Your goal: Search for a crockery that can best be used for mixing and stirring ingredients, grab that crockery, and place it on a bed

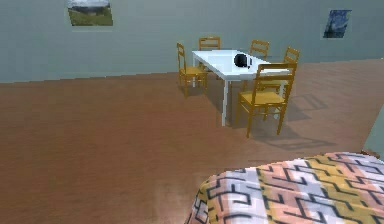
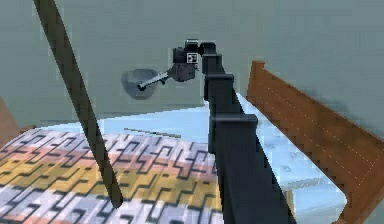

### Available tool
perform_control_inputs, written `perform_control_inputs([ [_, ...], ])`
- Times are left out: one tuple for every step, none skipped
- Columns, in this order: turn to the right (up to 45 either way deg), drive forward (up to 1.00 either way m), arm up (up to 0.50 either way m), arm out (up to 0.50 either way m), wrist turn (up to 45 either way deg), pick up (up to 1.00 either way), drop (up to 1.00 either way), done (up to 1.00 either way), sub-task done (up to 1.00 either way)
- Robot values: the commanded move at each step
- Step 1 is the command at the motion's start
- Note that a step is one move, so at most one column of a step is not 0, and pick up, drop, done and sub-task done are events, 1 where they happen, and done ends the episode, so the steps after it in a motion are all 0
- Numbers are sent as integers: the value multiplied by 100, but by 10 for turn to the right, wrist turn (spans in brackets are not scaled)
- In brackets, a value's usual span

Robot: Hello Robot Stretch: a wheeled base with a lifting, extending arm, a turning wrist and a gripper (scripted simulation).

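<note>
In the arm side view a grey bowl (image 2: 134, 83) hangs at the gripper's (image 2: 152, 78) far end, clear of the bed and seen against the grey wall, so the gripper holds it. The dark arm (image 2: 228, 130) rises from the bottom edge and reaches out over the bed (image 2: 90, 165). The bed has a patterned quilt in orange, grey and white, pale blue pillows (image 2: 290, 160) and a wooden headboard (image 2: 312, 118) on the right. A corner of the same quilted bed (image 1: 300, 190) lies at the forward view's bottom right.
A white table (image 1: 222, 78) with several yellow chairs (image 1: 264, 98) stands ahead, with a small dark object (image 1: 241, 62) on it. Framed pictures (image 1: 90, 12) hang on the far wall. Wooden floor (image 1: 100, 140) spreads to the left. A thin dark pole (image 2: 80, 110) slants across the arm side view's left.
</note>
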Motion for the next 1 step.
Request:
perform_control_inputs([
  [0,0,0,0,240,0,0,0,0],
])
